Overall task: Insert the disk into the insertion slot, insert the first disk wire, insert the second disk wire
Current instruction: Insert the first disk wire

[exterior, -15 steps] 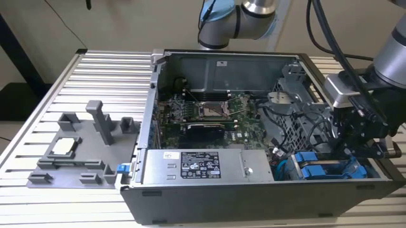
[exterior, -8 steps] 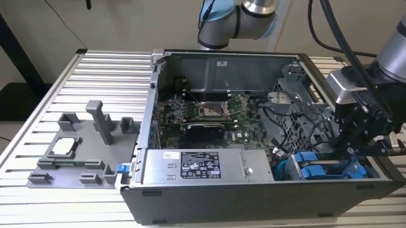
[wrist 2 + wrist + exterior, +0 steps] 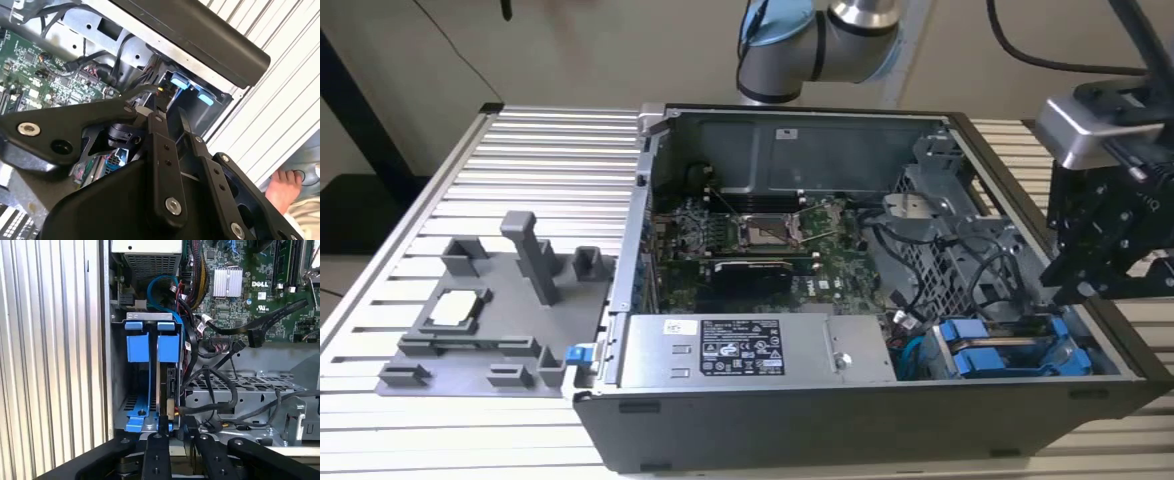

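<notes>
Well, the disk (image 3: 168, 347), with its bright blue end, sits inside the grey insertion slot (image 3: 150, 316) just ahead of the claw (image 3: 174, 427); the claw is slightly spread.

A pale metal table (image 3: 520, 150) made of long ribbed slats carries everything. Toward the exterior view's left, a flat grey plastic holder (image 3: 460, 355) with upright posts and brackets lies on the slats. Just beside it an open computer case (image 3: 854, 420) rests on its side, taking up the middle and the exterior view's right of the table. In the first wrist view the same slats (image 3: 50, 365) run right alongside the case's outer wall (image 3: 106, 340).
</notes>
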Robot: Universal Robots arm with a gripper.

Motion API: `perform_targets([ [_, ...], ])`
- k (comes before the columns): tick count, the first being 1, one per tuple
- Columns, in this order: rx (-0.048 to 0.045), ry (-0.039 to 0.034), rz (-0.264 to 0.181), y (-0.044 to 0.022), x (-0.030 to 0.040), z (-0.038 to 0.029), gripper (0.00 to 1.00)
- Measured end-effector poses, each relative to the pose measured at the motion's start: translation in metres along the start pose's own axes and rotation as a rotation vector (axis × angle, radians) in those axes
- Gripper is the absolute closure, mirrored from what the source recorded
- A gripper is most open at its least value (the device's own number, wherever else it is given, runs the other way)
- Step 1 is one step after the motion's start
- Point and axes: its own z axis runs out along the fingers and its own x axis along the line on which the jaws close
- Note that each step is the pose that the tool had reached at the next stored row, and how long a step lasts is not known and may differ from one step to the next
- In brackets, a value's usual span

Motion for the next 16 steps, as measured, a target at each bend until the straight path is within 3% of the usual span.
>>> perform_targets([
  [2, 0.0, -0.0001, 0.0, -0.0007, -0.0002, -0.0077, 0.73],
  [7, 0.0, -0.0007, 0.0, -0.0007, -0.0001, -0.0081, 0.73],
  [8, 0.0001, -0.0026, 0.0, -0.0008, -0.0001, -0.0083, 0.73],
  [9, 0.0001, -0.0099, 0.001, -0.0008, -0.0001, -0.0082, 0.73],
  [10, 0.0002, -0.0254, 0.002, -0.0008, -0.0002, -0.0082, 0.73],
  [16, -0.0006, -0.1343, 0.012, -0.0007, 0.0, -0.0082, 0.73],
])
